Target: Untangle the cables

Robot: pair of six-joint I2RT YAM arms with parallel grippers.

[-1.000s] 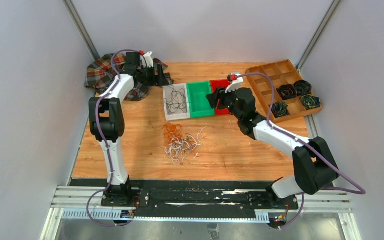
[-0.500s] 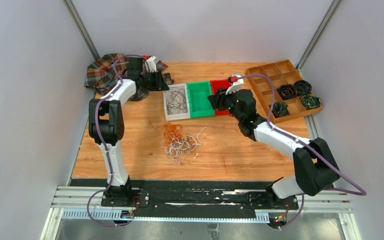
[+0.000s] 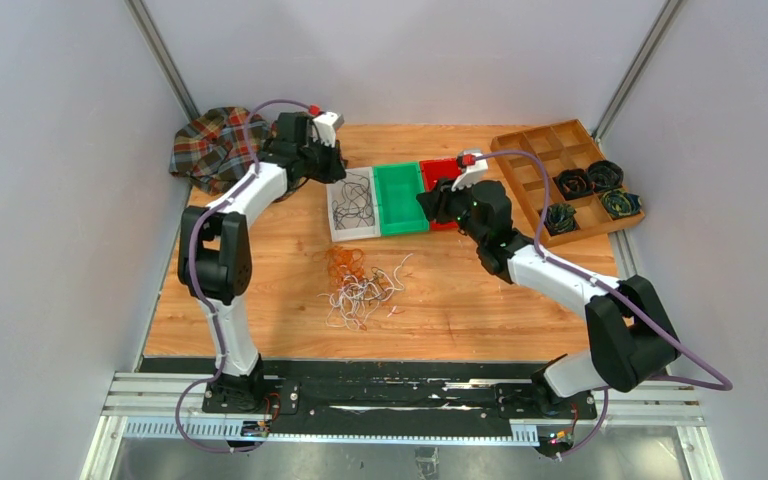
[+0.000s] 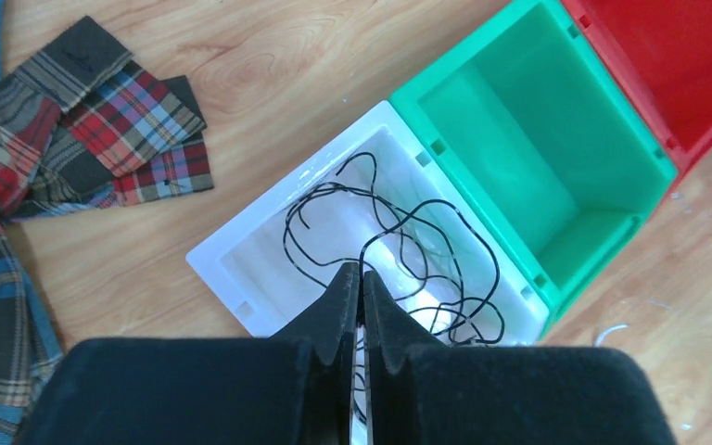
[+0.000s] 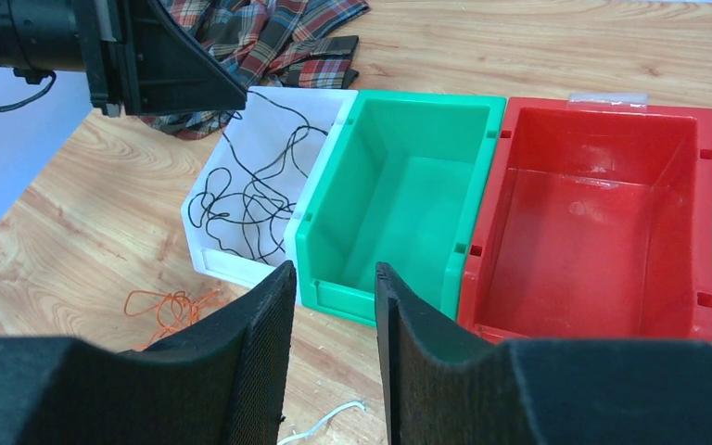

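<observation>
Two lots of cables so far. The black cables (image 4: 399, 250) lie looped in the white bin (image 4: 273, 197). The orange and white cables (image 3: 360, 285) sit as a loose tangle on the wooden table (image 3: 260, 280), on the near side of the bins and well apart from both arms. Orange bunch is at the tangle's far-left, white strands spread to the rt.

Left gripper (image 4: 360, 287) is clenched, jaws pressed flat together over the white bin. In the rt wrist view a black strand (image 5: 278, 102) runs up from the bin to its tip, so we judge it's pinching that strand, tho the wire is too fine to be sure. Vs 1 s ago, the left arm has swung off the plaid cloth (image 3: 210, 145) and across to the bin's far-left corner. Loops in the bin look abt the same. We read that as the strand only now being picked up at the bin.

Right gripper (image 5: 334, 352) is released, nothing btwn its pads, hovering just on the near side of the green bin (image 5: 399, 204); it has barely moved. Green bin and red bin (image 5: 593, 222) hold nothing. Orange/white tangle looks untouched, so we judge most of the work is left. Wooden tray (image 3: 535, 150) w/ dark coils at far right isn't involved.
</observation>
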